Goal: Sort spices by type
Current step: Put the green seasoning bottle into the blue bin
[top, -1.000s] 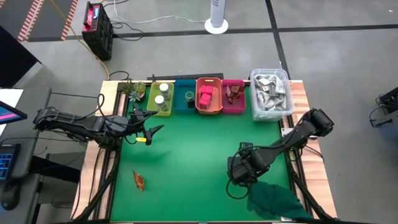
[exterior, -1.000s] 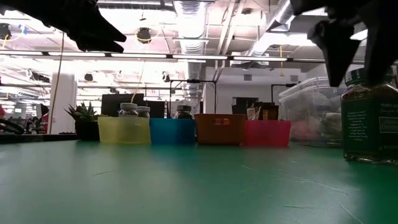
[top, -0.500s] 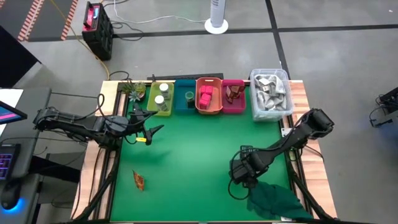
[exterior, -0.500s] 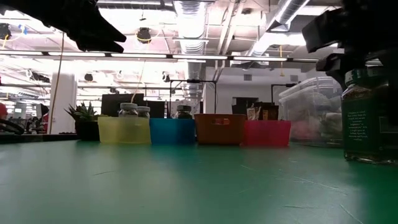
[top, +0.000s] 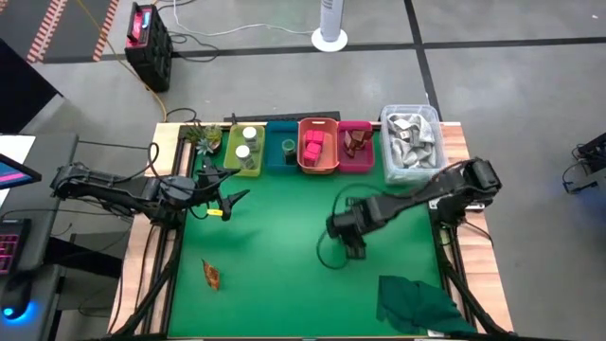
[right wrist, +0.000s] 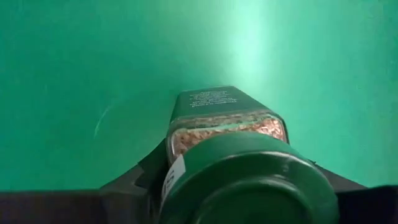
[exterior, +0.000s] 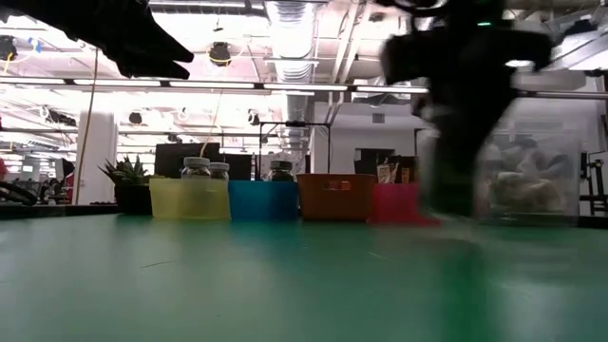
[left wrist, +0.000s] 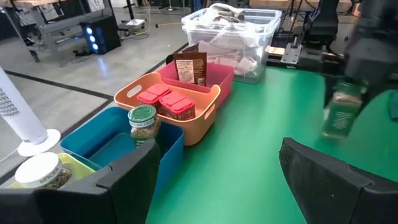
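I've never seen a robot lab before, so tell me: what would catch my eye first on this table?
Probably the right gripper, lifted over the middle of the green mat with a green-lidded spice jar clamped between its fingers. Next, the row of coloured bins along the far edge, and one brown-orange piece lying alone near the mat's front left corner.

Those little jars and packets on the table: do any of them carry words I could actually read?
None can be read.
Green-lidded jar held in the right gripper: label print too small.
White-capped jar in the yellow bin: lettering blurred.
Brown packet in the pink bin: print too small.
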You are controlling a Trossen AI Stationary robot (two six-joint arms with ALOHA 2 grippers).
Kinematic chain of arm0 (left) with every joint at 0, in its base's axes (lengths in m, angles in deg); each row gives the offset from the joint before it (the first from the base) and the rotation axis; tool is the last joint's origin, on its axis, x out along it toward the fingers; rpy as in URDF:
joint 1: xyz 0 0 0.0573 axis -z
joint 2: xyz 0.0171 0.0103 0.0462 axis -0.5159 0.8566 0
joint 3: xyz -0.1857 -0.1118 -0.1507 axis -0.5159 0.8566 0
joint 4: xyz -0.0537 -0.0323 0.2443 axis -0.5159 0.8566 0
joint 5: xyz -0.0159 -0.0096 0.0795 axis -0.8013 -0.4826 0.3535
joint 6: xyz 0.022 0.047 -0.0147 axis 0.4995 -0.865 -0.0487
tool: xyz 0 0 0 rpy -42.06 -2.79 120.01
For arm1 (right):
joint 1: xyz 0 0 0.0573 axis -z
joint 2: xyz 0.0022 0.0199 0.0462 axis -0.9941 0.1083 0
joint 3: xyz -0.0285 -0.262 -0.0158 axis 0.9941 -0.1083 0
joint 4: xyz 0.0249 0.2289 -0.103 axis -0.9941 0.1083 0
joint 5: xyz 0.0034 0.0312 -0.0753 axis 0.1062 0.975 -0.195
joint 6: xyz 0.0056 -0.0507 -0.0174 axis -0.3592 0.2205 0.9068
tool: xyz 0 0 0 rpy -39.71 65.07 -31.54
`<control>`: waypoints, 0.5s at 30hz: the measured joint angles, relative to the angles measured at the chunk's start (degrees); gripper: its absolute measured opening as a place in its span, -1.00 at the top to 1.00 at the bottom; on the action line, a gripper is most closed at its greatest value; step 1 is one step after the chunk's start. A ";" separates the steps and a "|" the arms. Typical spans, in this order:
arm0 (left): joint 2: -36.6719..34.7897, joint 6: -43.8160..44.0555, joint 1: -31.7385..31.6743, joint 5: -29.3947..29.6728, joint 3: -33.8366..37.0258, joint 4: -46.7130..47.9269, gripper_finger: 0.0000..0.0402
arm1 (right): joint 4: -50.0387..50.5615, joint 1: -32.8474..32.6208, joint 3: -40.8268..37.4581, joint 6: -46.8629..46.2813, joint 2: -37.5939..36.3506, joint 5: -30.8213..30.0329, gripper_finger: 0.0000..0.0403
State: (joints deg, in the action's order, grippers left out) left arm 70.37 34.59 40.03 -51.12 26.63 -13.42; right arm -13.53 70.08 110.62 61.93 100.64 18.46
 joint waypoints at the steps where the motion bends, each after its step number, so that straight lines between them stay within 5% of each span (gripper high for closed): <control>1: 0.00 0.07 0.00 0.00 0.00 -0.01 -0.58 | -0.37 1.33 0.90 1.32 0.00 -0.07 -0.11; 8: 2.84 1.03 -0.01 -0.02 -0.04 -2.88 -0.58 | -3.42 8.01 8.05 9.88 1.45 -0.64 -0.11; 15: 15.37 -3.59 -1.13 -2.85 -0.02 -16.17 -0.58 | -3.91 13.68 13.91 17.07 2.62 -2.07 -0.12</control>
State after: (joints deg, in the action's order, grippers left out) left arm 85.74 31.00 38.90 -53.96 26.61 -29.59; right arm -17.44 83.75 124.53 79.00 103.26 16.40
